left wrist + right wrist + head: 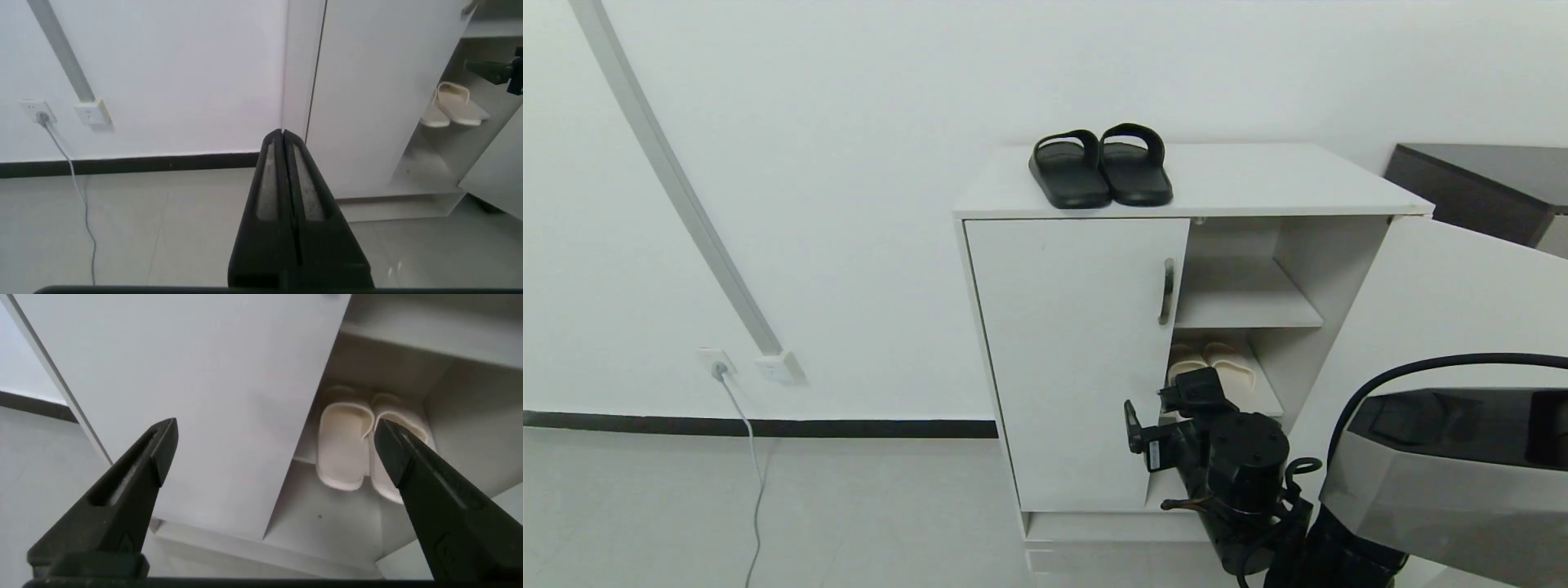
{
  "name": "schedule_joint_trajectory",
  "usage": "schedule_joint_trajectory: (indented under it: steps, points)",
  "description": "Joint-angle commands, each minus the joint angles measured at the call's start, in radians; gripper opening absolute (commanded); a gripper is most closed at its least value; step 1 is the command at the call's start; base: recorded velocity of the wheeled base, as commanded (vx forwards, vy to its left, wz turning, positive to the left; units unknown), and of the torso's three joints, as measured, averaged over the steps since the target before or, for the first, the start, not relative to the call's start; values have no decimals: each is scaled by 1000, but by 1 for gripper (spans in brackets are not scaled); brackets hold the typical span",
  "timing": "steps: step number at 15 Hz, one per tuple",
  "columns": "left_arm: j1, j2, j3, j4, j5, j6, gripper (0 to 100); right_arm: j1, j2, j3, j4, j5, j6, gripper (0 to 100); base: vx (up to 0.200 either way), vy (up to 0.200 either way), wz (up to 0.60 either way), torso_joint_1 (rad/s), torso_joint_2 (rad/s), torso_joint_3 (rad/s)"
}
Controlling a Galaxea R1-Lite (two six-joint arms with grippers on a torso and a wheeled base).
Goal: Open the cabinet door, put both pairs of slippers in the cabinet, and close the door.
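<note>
We are holding the right gripper, fingers spread, before the lower shelf where the cream slippers are sitting; the left gripper is keeping its fingers pressed together. The black slippers are sitting on the cabinet top; a high reach risks knocking them off.

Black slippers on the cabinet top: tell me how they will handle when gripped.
The black slippers look like moulded rubber or foam: probably light and somewhat bendy. Their arched straps stand up, likely the easiest place to pinch. They lie flat and close together on the cabinet top, so a push should slide them, not roll them.
</note>
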State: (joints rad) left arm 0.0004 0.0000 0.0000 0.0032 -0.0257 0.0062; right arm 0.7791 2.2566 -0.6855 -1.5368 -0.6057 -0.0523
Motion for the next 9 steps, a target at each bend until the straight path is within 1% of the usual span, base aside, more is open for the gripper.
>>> schedule_joint_trajectory:
  steps: [1, 9]
  points:
    - [0, 0, 0, 0, 0, 0, 0, 0, 3, 1, 0, 0, -4, 100, 0, 0, 0, 154, -476, -315]
    - [1, 0, 0, 0, 0, 0, 0, 0, 3, 1, -3, 0, -7, 100, 0, 0, 0, 180, -500, -317]
